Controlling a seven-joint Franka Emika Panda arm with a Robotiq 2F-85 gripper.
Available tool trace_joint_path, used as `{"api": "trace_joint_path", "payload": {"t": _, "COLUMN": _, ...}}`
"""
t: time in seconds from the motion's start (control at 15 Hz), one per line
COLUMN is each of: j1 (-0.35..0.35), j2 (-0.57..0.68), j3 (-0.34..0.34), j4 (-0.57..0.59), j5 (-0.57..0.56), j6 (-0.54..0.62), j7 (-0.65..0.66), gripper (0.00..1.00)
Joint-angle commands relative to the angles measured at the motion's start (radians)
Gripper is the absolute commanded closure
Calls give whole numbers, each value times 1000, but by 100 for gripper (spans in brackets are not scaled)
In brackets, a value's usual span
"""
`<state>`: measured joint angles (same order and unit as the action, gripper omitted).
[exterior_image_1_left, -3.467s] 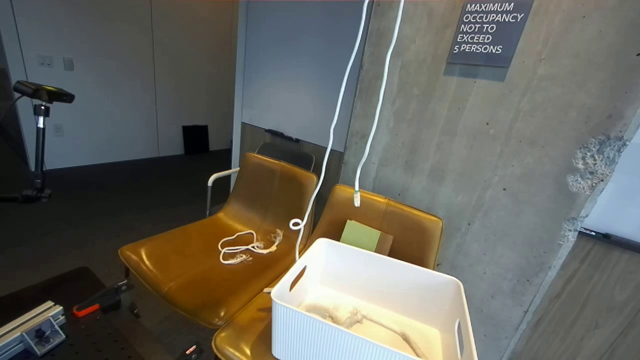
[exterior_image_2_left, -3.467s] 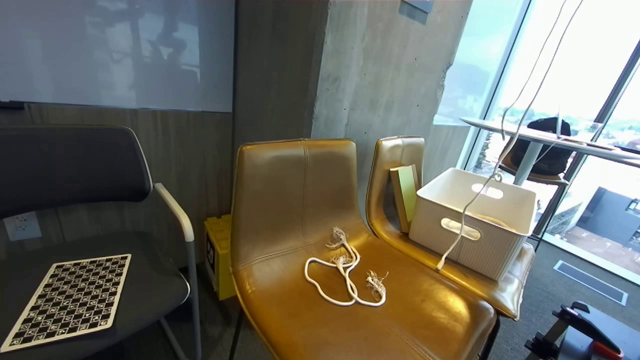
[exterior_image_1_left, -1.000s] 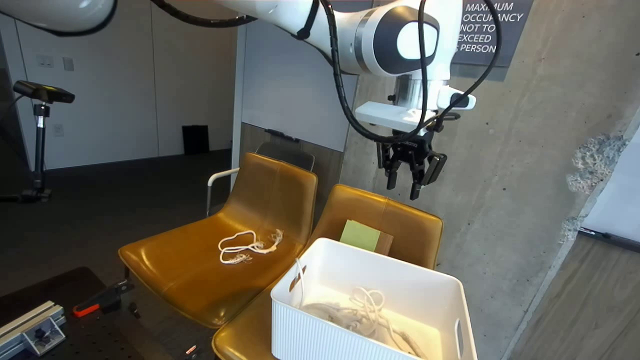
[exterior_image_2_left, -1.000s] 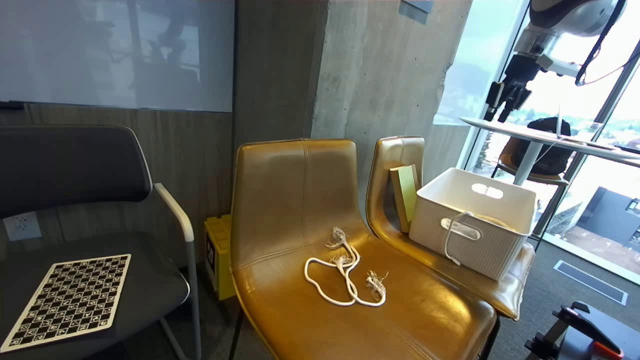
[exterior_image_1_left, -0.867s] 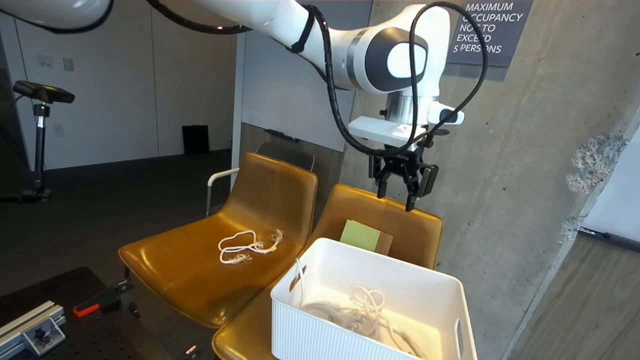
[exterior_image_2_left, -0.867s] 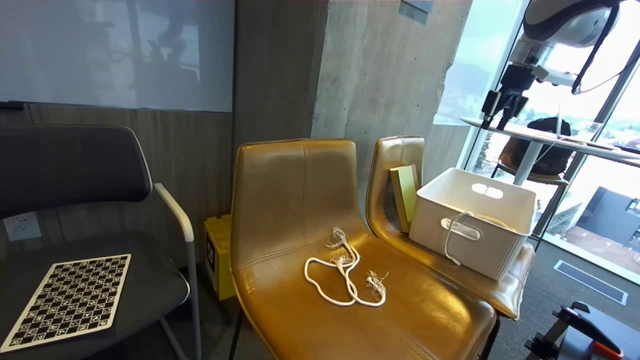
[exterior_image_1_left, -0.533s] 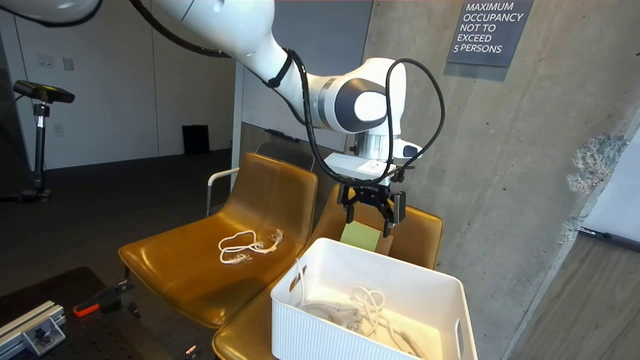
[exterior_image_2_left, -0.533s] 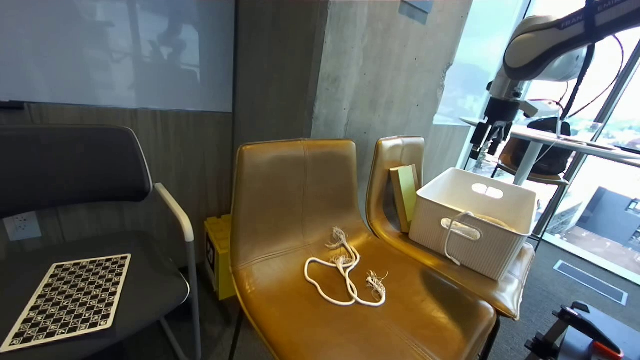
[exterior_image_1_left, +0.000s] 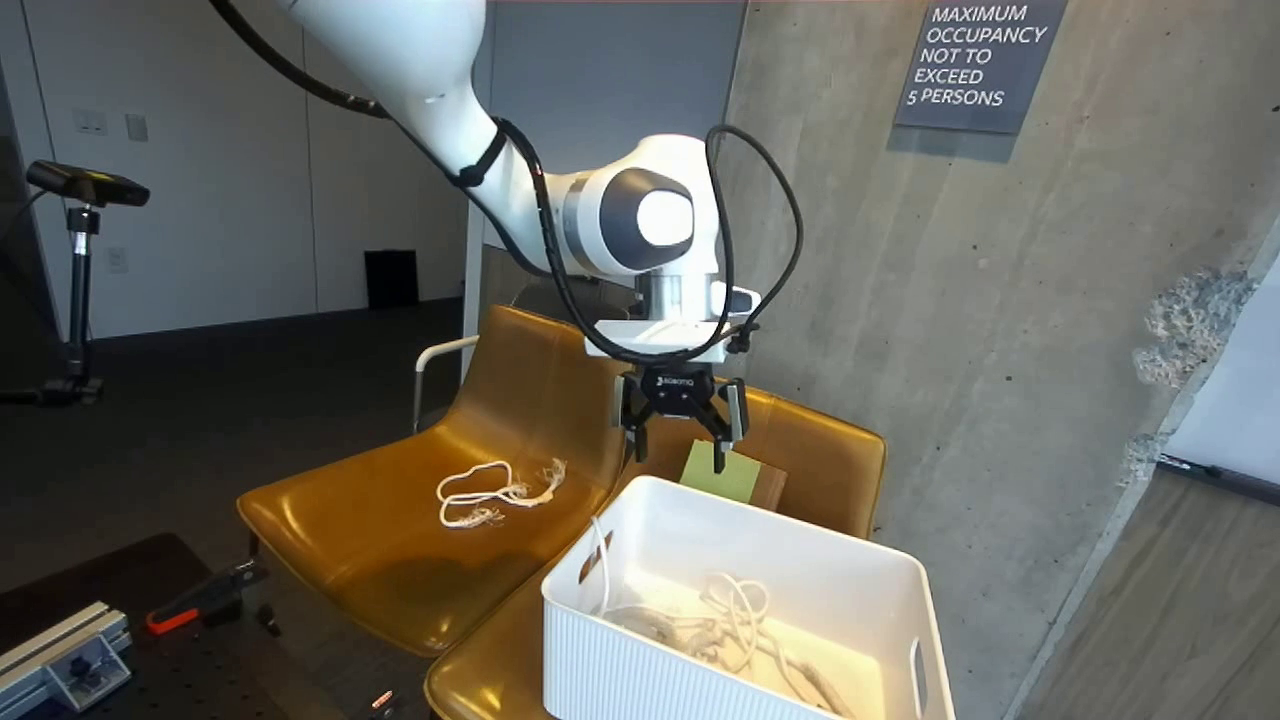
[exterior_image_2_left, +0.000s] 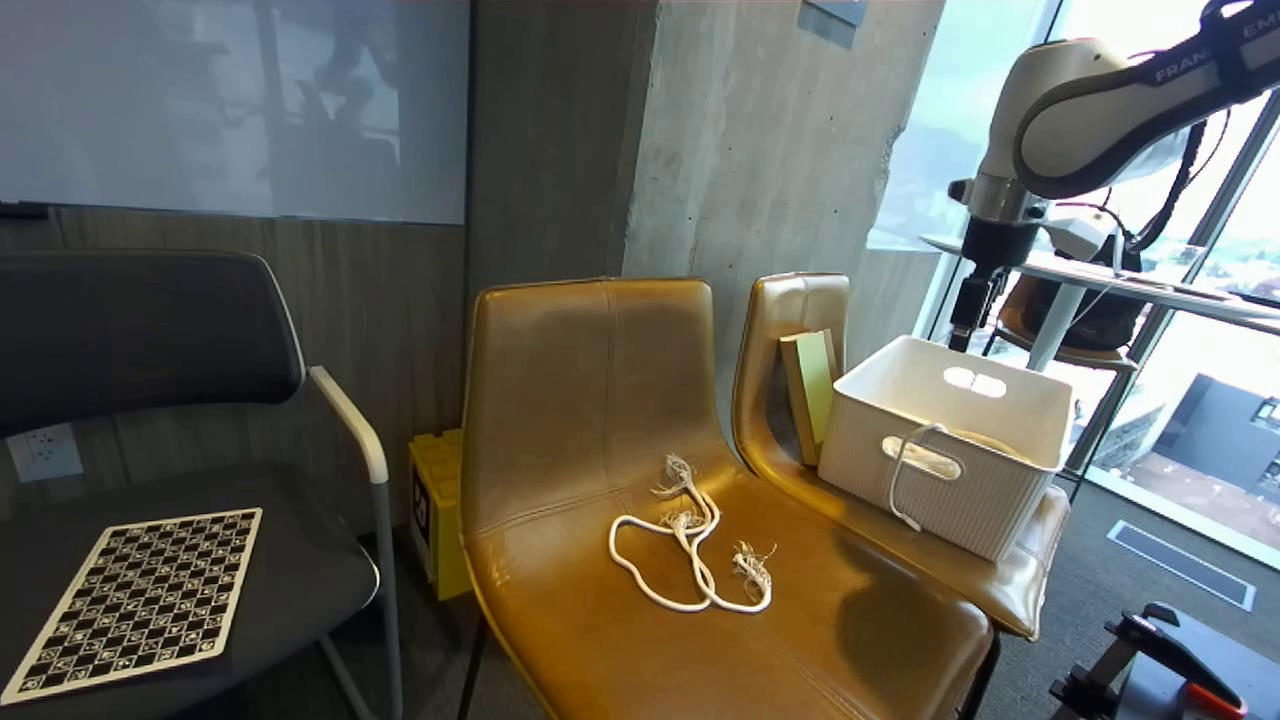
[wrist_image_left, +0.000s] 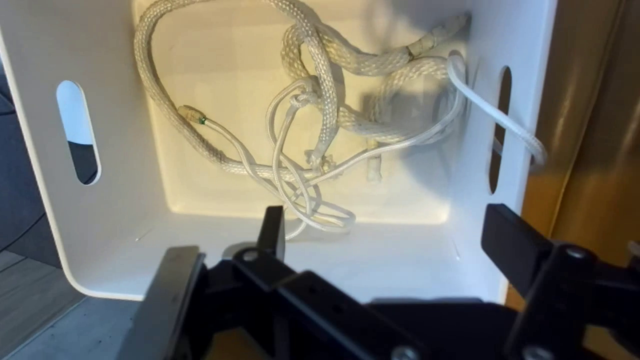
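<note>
In the middle of an exterior view, the black gripper (exterior_image_1_left: 678, 453) has its 2 fingers (exterior_image_1_left: 719, 457) spread wide near a white box (exterior_image_1_left: 780, 568) at the bottom, with white ropes (wrist_image_left: 327, 95) inside.

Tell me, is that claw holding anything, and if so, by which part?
Nothing is held: the gripper is open, its jaws apart with nothing between them.

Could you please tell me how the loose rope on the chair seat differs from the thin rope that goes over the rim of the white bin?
The loose rope lies on the chair seat, while the thin rope lies partly inside the white bin and partly outside. The loose rope shows frayed tufts; the thin rope has a neat-looking end with a green band. Both are whitish and bent into loops.
</note>
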<state>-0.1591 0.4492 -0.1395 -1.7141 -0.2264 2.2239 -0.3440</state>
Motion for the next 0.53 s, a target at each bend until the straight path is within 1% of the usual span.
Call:
{"api": "trace_joint_path", "payload": {"t": 0.0, "j1": 34, "j2": -72, "j3": 26, "j4": -151, "j5": -75, "j6": 69, "j7": -8, "gripper": 0}}
{"api": "trace_joint_path", "payload": {"t": 0.2, "j1": 81, "j2": -73, "j3": 37, "j4": -234, "j5": -170, "j6": 135, "j7": 9, "gripper": 0}}
{"api": "trace_joint_path", "payload": {"t": 0.47, "j1": 151, "j2": -50, "j3": 22, "j4": -269, "j5": -325, "j6": 179, "j7": 81, "gripper": 0}}
